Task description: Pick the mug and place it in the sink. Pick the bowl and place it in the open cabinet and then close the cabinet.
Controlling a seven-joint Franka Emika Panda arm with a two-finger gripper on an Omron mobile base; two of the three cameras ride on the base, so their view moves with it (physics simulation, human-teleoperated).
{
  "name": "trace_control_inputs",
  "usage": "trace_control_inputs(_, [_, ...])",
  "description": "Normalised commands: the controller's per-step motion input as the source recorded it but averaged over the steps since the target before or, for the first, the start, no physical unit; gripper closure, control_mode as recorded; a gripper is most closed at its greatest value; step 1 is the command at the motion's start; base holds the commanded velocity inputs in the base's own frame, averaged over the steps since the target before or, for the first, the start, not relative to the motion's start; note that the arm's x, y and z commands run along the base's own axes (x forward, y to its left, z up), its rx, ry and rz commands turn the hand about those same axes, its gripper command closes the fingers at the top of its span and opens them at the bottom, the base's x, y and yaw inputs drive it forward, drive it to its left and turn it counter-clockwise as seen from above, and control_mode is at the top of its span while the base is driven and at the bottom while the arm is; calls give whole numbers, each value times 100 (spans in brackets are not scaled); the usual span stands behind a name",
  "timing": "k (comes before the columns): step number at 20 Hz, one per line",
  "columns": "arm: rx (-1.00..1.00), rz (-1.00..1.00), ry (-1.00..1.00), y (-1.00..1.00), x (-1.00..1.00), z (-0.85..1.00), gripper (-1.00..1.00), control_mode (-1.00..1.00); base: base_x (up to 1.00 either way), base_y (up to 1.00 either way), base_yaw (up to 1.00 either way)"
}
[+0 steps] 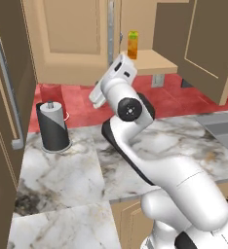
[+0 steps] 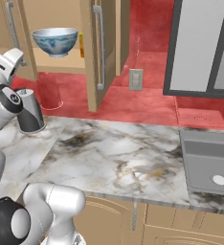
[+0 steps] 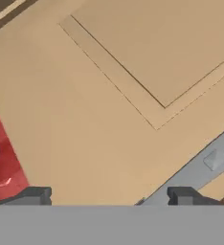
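Facing the cabinet (image 3: 109,115) door close ahead, our gripper (image 3: 109,196) spread and empty, we judge the panel stiff and light; its silver handle (image 3: 200,167) beside our fingertip suits pushing.

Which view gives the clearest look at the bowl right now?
The right base view: the bowl sits upright on the cabinet shelf, its blue pattern and foot unobstructed. In the left base view a cabinet door covers that part of the shelf. The hand view faces a cabinet door panel.

sink (image 2: 207,165) cut off at right edge, fingers (image 3: 35,195) cropped by frame bottom, bowl (image 2: 55,41) foot visible
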Motion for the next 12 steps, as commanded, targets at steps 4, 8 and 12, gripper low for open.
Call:
trace_control_inputs(4, [17, 3, 1, 0, 59, 0, -100, -100, 0, 0, 0])
trace_control_inputs(8, [18, 6, 0, -4, 55, 0, -100, -100, 0, 0, 0])
trace_control_inputs(12, [18, 6, 0, -2, 44, 0, -100, -100, 0, 0, 0])
